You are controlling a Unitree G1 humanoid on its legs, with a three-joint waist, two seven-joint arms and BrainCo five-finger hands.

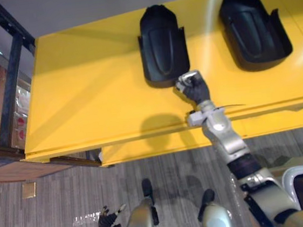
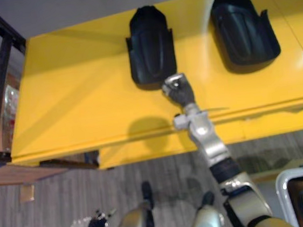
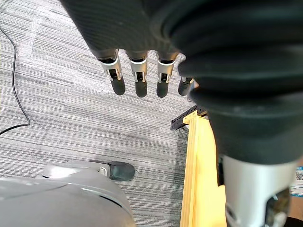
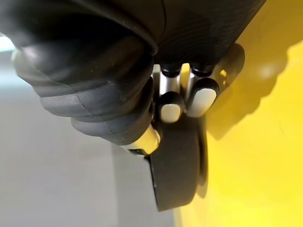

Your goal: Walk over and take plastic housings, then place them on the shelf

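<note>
Right hand [image 1: 194,89] is at the near rim of the left housing [image 1: 163,44]. In the right wrist view its fingers [image 4: 204,98] are curled down onto that black rim, so it reads as gripping. The thumb is mostly hidden behind the ribbed cover, so I can't tell how much of the wall it pinches. Both housings lie flat on the yellow table [image 1: 94,87], towards its far edge. The right housing [image 1: 251,27] sits apart from the left one, with bare yellow between them and nothing touching it. The table's right end is cut off by the frame. There's a wide bare patch left of the left housing, running to the table's left edge. A black rack frame [image 1: 8,80] stands just past that edge, partly out of frame. Left hand [image 3: 138,78] hangs low over the grey carpet floor [image 3: 57,118], fingers straight and holding nothing.
</note>
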